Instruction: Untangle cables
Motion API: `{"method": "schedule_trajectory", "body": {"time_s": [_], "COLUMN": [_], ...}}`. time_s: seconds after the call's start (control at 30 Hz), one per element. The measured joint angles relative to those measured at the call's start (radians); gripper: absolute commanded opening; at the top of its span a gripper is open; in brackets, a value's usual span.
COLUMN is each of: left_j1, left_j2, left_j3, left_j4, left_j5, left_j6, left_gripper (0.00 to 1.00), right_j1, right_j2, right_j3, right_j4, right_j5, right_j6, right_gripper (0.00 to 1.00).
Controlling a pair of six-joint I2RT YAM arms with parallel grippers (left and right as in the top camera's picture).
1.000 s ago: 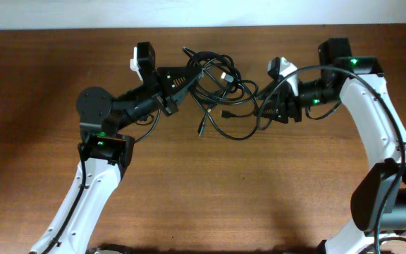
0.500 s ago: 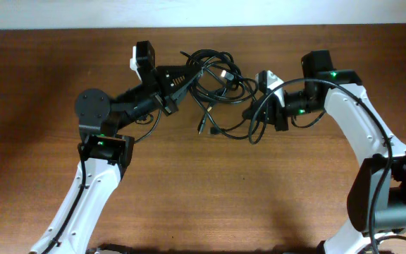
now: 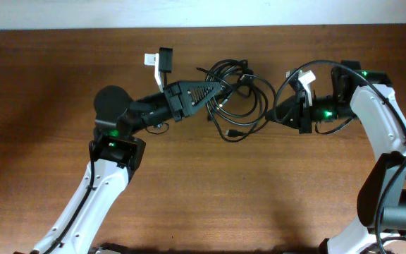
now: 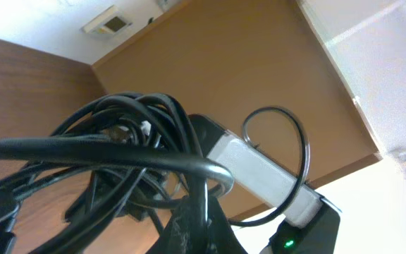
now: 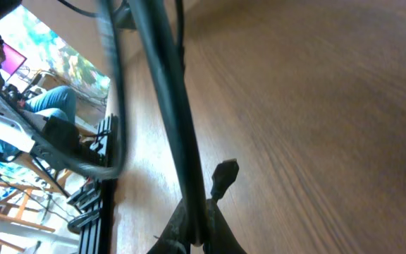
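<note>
1. The right claw (image 3: 279,115), open 1 second ago, now clamps 1 strand of the cables (image 3: 244,88) and sits further right.
2. The left claw (image 3: 219,86) stays clenched on the cables, between both arms.
3. Judgement: opposed pulling can now loosen loops.
4. The table (image 3: 203,190) far edge lies near; the near half offers room.

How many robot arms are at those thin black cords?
2: the white-and-black left arm reaches the thin black cords from the left, the right arm from the right.
</note>
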Motion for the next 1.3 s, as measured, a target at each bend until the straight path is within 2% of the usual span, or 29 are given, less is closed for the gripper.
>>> {"method": "schedule_trajectory", "body": {"time_s": [0.23, 0.3, 0.37, 0.47, 0.57, 0.77, 0.9, 1.07, 1.2, 1.3], "left_j1": [-0.016, -0.041, -0.05, -0.05, -0.05, -0.061, -0.061, -0.061, -0.062, -0.061], "left_j2": [0.0, 0.0, 0.0, 0.0, 0.0, 0.0, 0.0, 0.0, 0.0, 0.0], "left_j3": [0.0, 0.001, 0.003, 0.003, 0.003, 0.003, 0.004, 0.004, 0.005, 0.005], "left_j4": [-0.027, -0.091, -0.221, -0.27, -0.286, -0.353, -0.517, -0.565, -0.67, -0.697], "left_j5": [0.112, 0.12, 0.122, 0.122, 0.122, 0.123, 0.122, 0.115, 0.08, 0.079], "left_j6": [0.285, 0.363, 0.47, 0.569, 0.632, 0.794, 0.975, 1.102, 1.194, 1.218], "left_gripper": [0.0, 0.0, 0.0, 0.0, 0.0, 0.0, 0.0, 0.0, 0.0, 0.0], "right_j1": [0.0, 0.0, 0.0, 0.003, 0.028, 0.189, 0.247, 0.266, 0.279, 0.301], "right_j2": [0.0, 0.0, 0.0, -0.022, -0.067, -0.079, -0.081, -0.081, -0.089, -0.093], "right_j3": [0.0, -0.001, -0.001, 0.0, 0.018, 0.145, 0.212, 0.269, 0.289, 0.289], "right_j4": [-0.079, -0.1, -0.115, -0.13, -0.129, -0.127, -0.137, -0.167, -0.202, -0.214], "right_j5": [0.056, 0.076, 0.097, 0.127, 0.187, 0.379, 0.517, 0.576, 0.578, 0.578], "right_j6": [0.001, 0.0, 0.0, 0.01, 0.072, 0.277, 0.397, 0.48, 0.502, 0.505], "right_gripper": [0.04, 0.04, 0.04, 0.04, 0.04, 0.04, 0.04, 0.04, 0.04, 0.05]}}
